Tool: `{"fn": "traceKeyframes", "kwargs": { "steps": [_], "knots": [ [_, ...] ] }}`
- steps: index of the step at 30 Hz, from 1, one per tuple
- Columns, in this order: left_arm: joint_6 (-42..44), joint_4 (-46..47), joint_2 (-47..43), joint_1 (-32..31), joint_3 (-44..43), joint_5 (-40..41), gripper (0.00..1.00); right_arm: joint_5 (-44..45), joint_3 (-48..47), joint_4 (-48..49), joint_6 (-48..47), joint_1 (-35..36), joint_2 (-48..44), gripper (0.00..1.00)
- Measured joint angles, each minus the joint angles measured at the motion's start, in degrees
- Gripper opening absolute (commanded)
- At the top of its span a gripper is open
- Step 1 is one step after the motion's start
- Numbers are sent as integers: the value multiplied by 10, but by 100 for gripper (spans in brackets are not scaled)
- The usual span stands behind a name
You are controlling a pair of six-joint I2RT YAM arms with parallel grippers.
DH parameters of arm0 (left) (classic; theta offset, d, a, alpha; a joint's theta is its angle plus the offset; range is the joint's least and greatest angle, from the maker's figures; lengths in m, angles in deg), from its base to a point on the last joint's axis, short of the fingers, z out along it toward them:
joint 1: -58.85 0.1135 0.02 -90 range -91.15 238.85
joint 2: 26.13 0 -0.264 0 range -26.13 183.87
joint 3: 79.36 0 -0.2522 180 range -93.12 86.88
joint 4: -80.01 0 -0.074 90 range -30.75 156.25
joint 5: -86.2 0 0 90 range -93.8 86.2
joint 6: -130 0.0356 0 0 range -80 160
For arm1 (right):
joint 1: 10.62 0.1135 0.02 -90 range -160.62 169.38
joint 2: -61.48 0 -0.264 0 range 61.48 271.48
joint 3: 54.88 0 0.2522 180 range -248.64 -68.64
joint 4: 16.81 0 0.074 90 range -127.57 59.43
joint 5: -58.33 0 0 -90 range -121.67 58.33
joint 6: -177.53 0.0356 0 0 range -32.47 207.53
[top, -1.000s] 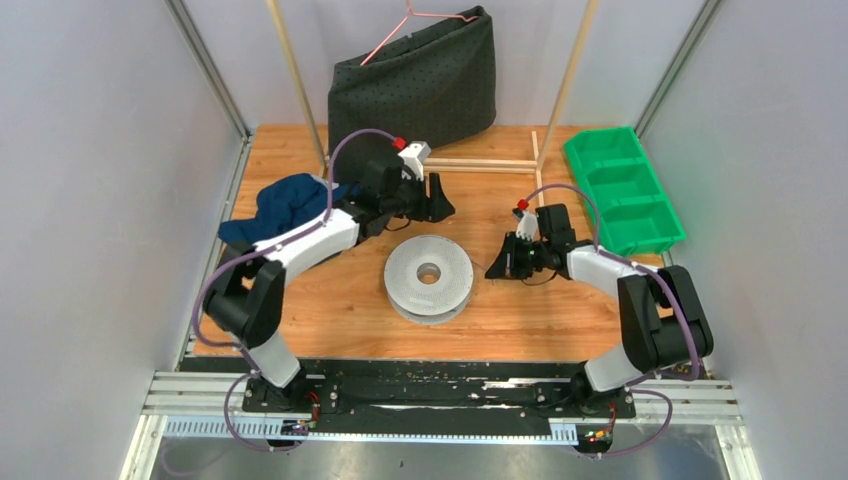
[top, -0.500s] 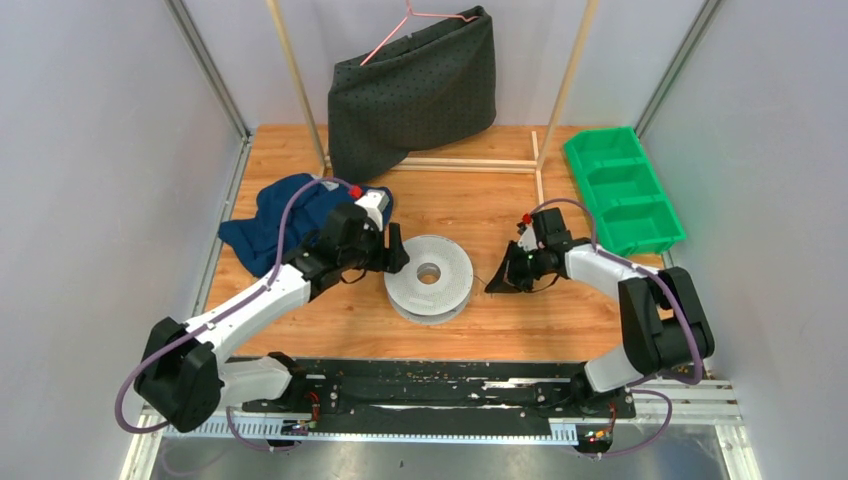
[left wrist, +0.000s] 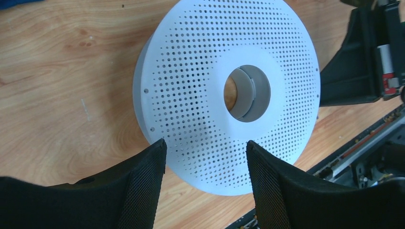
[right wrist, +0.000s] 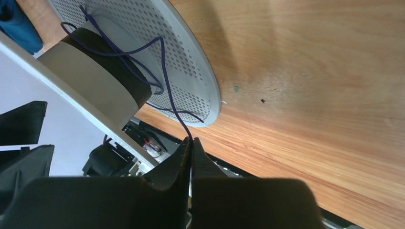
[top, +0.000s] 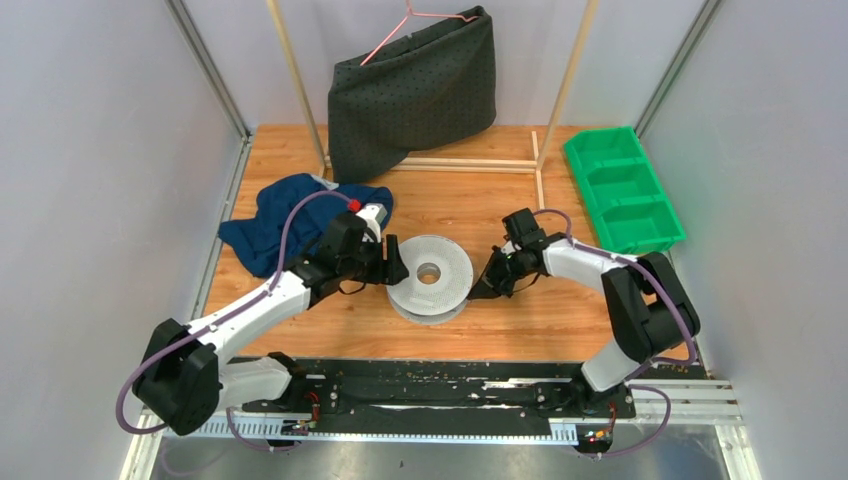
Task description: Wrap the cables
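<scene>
1. While the left gripper (left wrist: 205, 151) hangs over the near rim of the grey-white perforated spool (left wrist: 224, 90), its two mesh-faced fingers (left wrist: 143, 186) stand wide apart. Nothing is clamped between them, and I cannot tell whether they touch the flange.
2. The right gripper (right wrist: 191, 143) has its jaws pressed together on the thin dark cable (right wrist: 163, 62), pinching it right at the fingertips.
3. From that pinch the cable runs up to the spool's hub. A smooth dark band sits around the core between the two flanges, and a few loose loops of cable lie against the lower flange.
4. The spool lies flat on the wooden table (top: 540, 315) between the two grippers, with the right one just beside its edge.
</scene>
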Motion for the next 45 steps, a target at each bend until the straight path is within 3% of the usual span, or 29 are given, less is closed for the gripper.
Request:
{"fn": "traceKeyframes", "kwargs": {
  "steps": [12,24,28,33,39,45],
  "knots": [
    [-108,91,5,-14,50,-33,64,4,-23,28,61,23,61,1],
    [-179,198,128,-56,-2,-45,63,11,-152,31,45,-23,155,1],
    [-170,160,137,-62,-73,-44,66,13,-161,32,40,-29,174,1],
    [-127,66,67,-34,-153,0,68,25,-127,28,29,-28,146,1],
    [-82,-3,6,54,-101,37,68,40,-84,39,-8,-22,103,1],
    [-56,-53,13,64,-40,27,67,37,-36,88,-44,-7,97,1]
  ]
}}
